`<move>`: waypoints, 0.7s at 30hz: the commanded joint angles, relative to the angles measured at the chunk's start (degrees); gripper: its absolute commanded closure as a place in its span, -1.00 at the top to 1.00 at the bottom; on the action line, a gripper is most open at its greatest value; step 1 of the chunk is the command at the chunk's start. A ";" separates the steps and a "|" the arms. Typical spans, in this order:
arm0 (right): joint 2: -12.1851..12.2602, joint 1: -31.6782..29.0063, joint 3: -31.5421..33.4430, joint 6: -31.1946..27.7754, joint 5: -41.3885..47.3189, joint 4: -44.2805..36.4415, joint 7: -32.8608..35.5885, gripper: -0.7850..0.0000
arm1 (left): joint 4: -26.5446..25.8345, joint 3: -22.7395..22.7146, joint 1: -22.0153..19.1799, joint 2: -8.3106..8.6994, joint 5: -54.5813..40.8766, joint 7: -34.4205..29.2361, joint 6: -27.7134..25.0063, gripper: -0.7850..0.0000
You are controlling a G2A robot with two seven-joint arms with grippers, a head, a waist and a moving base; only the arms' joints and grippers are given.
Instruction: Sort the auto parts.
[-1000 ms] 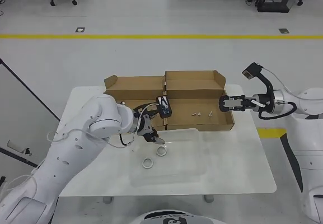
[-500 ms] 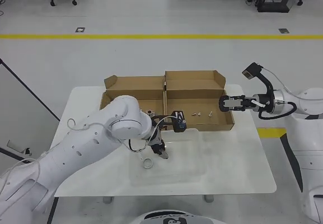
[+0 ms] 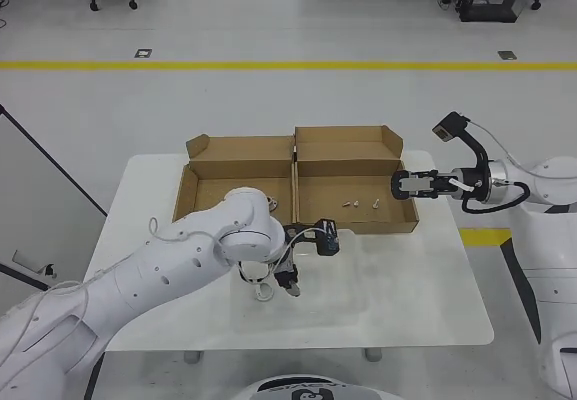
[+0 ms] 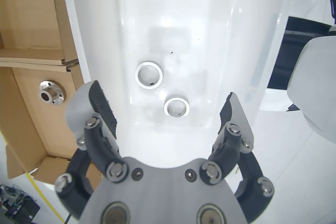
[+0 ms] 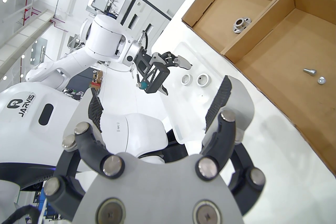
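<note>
Two silver rings [image 4: 148,74] [image 4: 176,107] lie side by side in the clear tray [image 4: 236,25]. My left gripper [image 4: 163,95] hangs open just above them, with nothing between its fingers; from above it [image 3: 290,283] is over the tray's left part, next to one ring [image 3: 264,292]. A flanged hub [image 4: 51,93] sits in the left cardboard box [image 3: 230,185]. Three small bolts [image 5: 320,80] lie in the right box [image 3: 353,190]. My right gripper [image 3: 398,185] is open and empty at that box's right wall.
The two open boxes stand side by side at the back of the white table [image 3: 438,300], flaps up. The clear tray [image 3: 368,300] lies in front of them. Bare table surface lies to the right of the tray.
My left arm has swung away from the boxes toward the table's near side, bringing its open gripper down over the rings in the tray. The right arm has kept still.
</note>
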 commanded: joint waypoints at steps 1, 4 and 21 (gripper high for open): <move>0.00 0.00 0.00 0.00 0.00 0.00 0.00 1.00 | 1.20 1.35 -0.55 -0.56 0.42 -0.05 -0.27 1.00; 0.00 0.00 0.00 0.00 0.00 0.00 0.00 1.00 | 2.54 2.89 -1.16 -1.27 0.67 0.14 -0.47 0.58; 0.00 0.00 0.00 0.00 0.00 0.00 0.00 1.00 | 8.63 7.43 -2.53 -4.15 8.36 3.25 0.10 -0.06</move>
